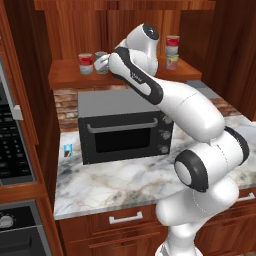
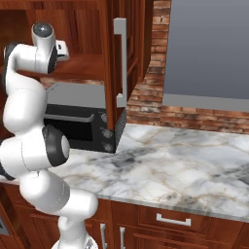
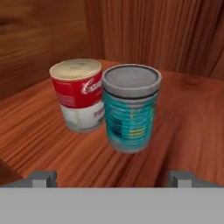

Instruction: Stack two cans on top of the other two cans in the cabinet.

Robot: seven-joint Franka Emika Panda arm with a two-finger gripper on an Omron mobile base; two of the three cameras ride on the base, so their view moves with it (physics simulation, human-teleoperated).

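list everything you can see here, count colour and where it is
teal can: 1, teal label, grey lid, on the cabinet shelf, left end, right in front of the gripper
red-and-white can: 1, red and white label, beside the teal can on the shelf
stacked cans: 2, red-and-white one on top of a pale yellow-green one, right end of the shelf
toaster oven: 1, dark grey, on the counter under the shelf
small blue-and-white box: 1, on the counter left of the oven
drawers: reddish wood, silver handles, below the counter
brick wall: red-brown, behind the counter
gripper: 1, open, aimed at the teal can, holding nothing
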